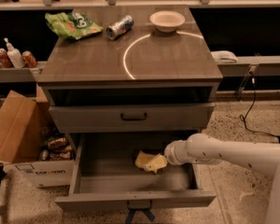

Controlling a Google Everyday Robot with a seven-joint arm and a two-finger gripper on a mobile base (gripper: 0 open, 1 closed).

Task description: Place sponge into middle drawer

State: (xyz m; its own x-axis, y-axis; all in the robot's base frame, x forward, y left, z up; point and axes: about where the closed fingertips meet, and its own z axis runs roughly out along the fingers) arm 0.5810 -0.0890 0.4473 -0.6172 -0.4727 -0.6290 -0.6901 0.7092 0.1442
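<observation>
Viewing from above and in front.

Surface: grey cabinet top [168, 59], glossy, with a bright curved reflection across the middle. Green bag [72, 24] at back left. Can [120, 27] lying on its side just right of the bag. White bowl [167, 20] at the back, right of the can, apart from it.

Below the top: dark open recess [130, 96], then a closed drawer front [84, 118] with a dark bar handle. Lowest, middle drawer [98, 200] pulled far out toward the camera, grey floor exposed, small tab at front centre.

Room: speckled floor [242, 181]. Cardboard box [11, 129] left of the cabinet, flaps open, cans packed inside it. Low shelf at far left with a pump bottle [14, 56] and red cans on either side of it. Ledge at right with a white object [224, 56]; black cable [249, 111] hanging from it to the floor.

Arm [224, 152]: white, entering from the right edge, stretched leftward nearly level, crossing the drawer's right wall.

Gripper [162, 158]: inside the open drawer, right of centre, pointing left. How far open, and whether clamped on anything: cannot tell, tip lost in shadow.

Sponge [149, 161]: pale yellow, tilted, inside the middle drawer, touching the gripper's tip. Resting on the drawer floor or lifted off it: cannot tell.
</observation>
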